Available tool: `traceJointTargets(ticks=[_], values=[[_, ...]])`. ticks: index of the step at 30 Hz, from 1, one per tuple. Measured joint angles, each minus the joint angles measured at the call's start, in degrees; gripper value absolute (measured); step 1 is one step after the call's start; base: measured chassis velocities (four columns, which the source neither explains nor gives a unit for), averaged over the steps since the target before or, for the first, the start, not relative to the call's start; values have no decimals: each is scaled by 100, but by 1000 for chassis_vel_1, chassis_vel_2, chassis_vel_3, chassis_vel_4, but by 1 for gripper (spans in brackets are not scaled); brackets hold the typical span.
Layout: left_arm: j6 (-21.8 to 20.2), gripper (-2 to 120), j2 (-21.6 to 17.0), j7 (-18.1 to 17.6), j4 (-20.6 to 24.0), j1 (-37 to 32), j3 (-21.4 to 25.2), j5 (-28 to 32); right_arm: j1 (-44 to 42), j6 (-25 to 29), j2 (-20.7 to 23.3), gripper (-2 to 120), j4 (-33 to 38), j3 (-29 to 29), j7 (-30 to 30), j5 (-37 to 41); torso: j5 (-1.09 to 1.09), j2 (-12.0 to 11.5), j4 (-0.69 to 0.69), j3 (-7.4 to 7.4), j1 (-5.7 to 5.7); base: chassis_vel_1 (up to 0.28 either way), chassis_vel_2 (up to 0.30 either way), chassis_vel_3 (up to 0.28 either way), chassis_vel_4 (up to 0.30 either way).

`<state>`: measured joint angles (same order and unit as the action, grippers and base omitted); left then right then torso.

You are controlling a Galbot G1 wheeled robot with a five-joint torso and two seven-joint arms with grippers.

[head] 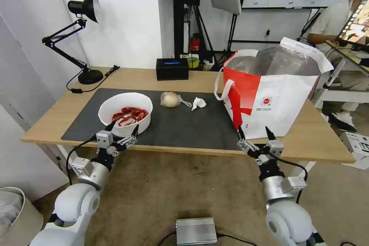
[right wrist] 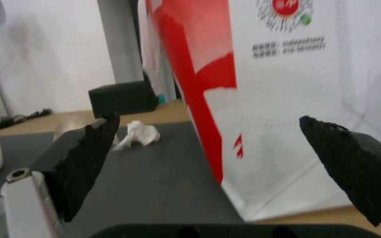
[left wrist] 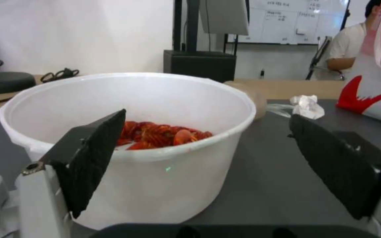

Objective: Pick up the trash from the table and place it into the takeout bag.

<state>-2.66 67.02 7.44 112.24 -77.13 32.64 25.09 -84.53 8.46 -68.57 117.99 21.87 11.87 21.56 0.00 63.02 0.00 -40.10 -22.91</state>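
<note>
nothing looks bagged yet, as far as one can judge: three pieces of trash lie on the dark grey mat (head: pixel 184 127) of the worktop (head: pixel 127 77), and the inside of the takeout bag (head: pixel 276 100) cannot be seen to its bottom. the white bowl (head: pixel 125 112), round and deep with a heap of red shells low inside, sits at the mat's left, near the front edge. the beige lump (head: pixel 170 99), wrapped in clear film with a twisted tail, lies mid-mat, and the crumpled tissue (head: pixel 198 103) just beside it on the bag's side. the bag stands upright on the right, mouth open, foil lining showing, a strap handle hanging toward the mat.

the left gripper (head: pixel 122 127) hovers at the front edge right before the bowl, jaws spread wide and holding nothing. the right gripper (head: pixel 254 133) hangs before the bag's lower front, also wide open and empty. all picking and placing seems left to do.
</note>
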Motion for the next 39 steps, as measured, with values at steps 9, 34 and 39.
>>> traceJointTargets(ticks=[9,34,39], values=[[2,100,-15,16,-6,-45,57,8,-29,0,-55,100,-24,-29,-27,-79,0,0,0,0,0,0,0,0,0],[-22,100,-11,21,182,-195,178,24,-13,-11,-55,100,-24,-87,-66,-106,0,0,0,-1,0,0,0,0,0],[-25,100,14,21,206,-221,189,24,15,-11,-30,100,-22,-120,-93,-98,0,0,0,-1,0,0,0,0,0]])
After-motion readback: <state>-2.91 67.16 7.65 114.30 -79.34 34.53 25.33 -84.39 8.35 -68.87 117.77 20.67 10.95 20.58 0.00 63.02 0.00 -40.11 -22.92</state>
